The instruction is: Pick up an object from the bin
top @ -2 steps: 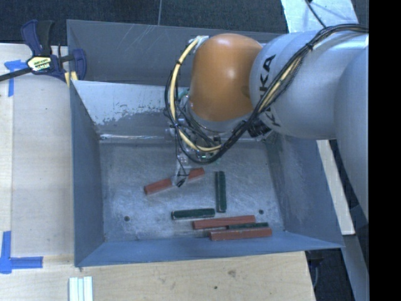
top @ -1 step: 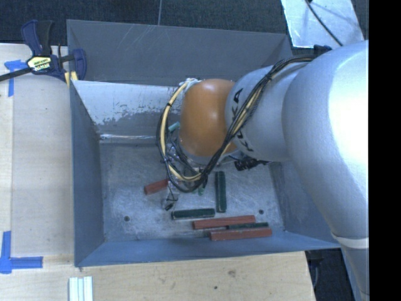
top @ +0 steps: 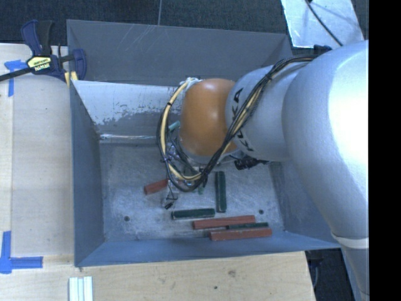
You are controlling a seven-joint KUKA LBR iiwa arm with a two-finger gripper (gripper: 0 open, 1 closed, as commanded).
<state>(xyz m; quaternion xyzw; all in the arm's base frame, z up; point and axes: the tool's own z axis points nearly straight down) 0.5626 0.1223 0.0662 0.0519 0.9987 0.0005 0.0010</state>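
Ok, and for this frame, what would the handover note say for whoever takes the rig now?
Gripper: over the middle of the bin, between the small red-brown piece and the crosswise dark green stick; nothing seen held.
Other things: a second dark green stick to the right, and a row of red-brown and green sticks near the front wall.
Done: nothing lifted.
Left: grasp one thing and lift it out.
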